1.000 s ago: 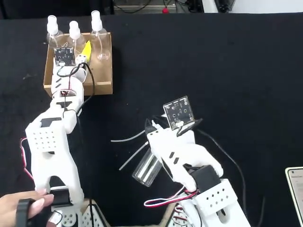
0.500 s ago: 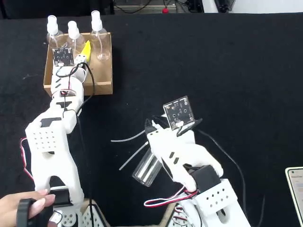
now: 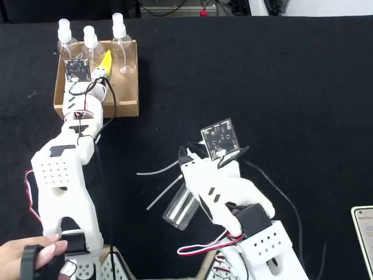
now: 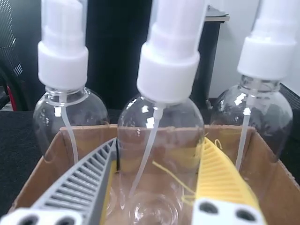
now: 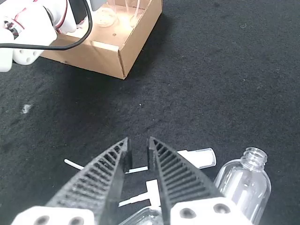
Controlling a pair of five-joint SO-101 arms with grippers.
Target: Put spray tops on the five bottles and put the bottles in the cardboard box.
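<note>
Fingers of my left gripper (image 4: 159, 140) bracket the middle bottle (image 4: 159, 112) and grasp it: the grey finger (image 4: 79, 187) lies against one side of its clear wall, the yellow finger (image 4: 220, 178) against the other. That bottle stands upright inside the box (image 4: 269, 173) with its spray top (image 4: 171, 70) fitted. One capped bottle (image 4: 61, 112) stands just beside it, and another (image 4: 255, 110) on the opposite side.

My right gripper (image 5: 138, 140) hangs above the table (image 5: 225, 70), well apart from the box. Its fingers are nearly together, leaving a narrow gap, and grip nothing. A loose top (image 5: 199, 157) lies on the table near the fingertips. An open bottle (image 5: 244, 183) with no top sits just beside that loose top.
</note>
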